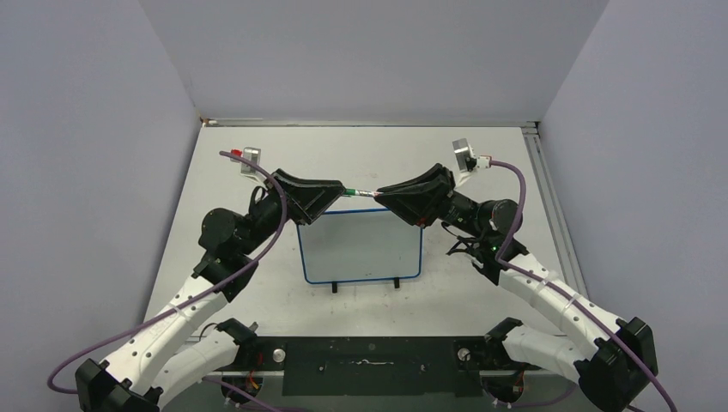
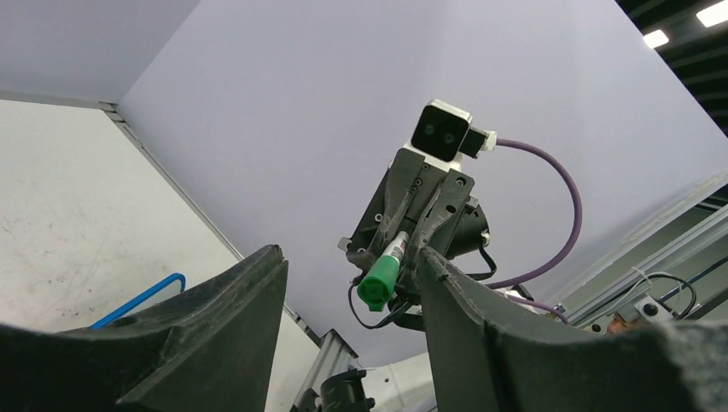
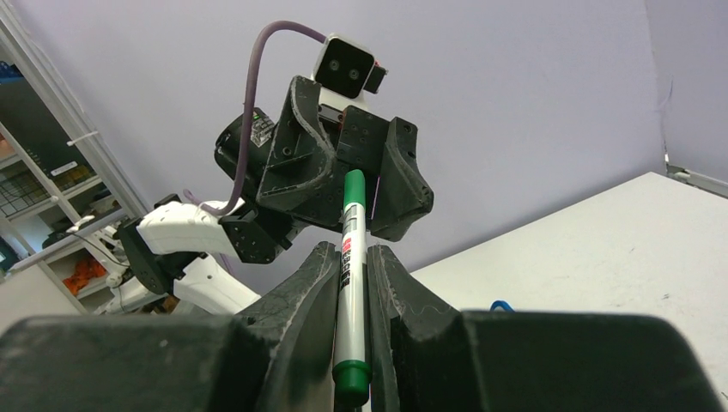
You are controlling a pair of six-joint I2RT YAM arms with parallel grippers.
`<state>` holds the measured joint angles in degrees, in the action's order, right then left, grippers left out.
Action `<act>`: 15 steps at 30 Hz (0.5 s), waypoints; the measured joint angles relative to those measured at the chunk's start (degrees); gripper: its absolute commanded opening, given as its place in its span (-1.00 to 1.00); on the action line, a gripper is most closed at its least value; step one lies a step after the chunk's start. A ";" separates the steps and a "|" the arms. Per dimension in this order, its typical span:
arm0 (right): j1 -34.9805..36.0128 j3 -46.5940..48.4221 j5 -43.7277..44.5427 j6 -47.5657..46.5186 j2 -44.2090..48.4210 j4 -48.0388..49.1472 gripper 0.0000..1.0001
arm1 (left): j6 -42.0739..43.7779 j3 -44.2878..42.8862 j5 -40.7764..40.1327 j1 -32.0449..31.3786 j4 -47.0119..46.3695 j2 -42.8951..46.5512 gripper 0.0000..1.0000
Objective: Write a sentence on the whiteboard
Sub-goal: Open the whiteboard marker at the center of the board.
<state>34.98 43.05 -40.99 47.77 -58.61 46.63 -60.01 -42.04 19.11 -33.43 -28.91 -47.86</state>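
Jaws of the right gripper (image 3: 350, 257) are clamped tight on the white barrel of a marker (image 3: 352, 283), its green tail end poking out toward the wrist camera and its green cap (image 2: 378, 283) pointing away toward the other arm. Jaws of the left gripper (image 2: 352, 253) stand apart on either side of that cap; in the left wrist view the cap sits closer to one finger, with a clear gap to the other, so no grip on it shows. From above, the two grippers meet nose to nose in the air, the marker lying roughly level between them, over the far edge of the whiteboard (image 1: 360, 249). That board sits on the desk (image 1: 446, 300) midway between the two arms, its thin blue frame with rounded corners showing all round except where the grippers overlap the far edge, its two small black feet at the near edge.
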 measured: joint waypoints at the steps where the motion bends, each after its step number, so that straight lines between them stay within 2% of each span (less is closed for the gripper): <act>1: 0.00 0.00 -0.04 0.17 -0.15 0.24 -0.89 | -0.57 0.00 -0.35 0.09 -0.24 -0.17 0.07; 6: 0.35 0.00 -0.35 0.57 -0.22 0.48 -0.89 | -2.12 0.00 -0.92 0.15 -0.72 -0.96 -0.12; 15: 0.79 0.00 -0.33 -0.17 -1.03 -0.31 -0.89 | -4.31 0.00 -0.92 0.15 -1.25 -1.84 -0.32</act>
<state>35.77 43.05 -41.32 47.59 -59.64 46.33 -64.31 -42.04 18.20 -33.28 -30.15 -49.69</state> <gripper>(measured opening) 0.151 0.387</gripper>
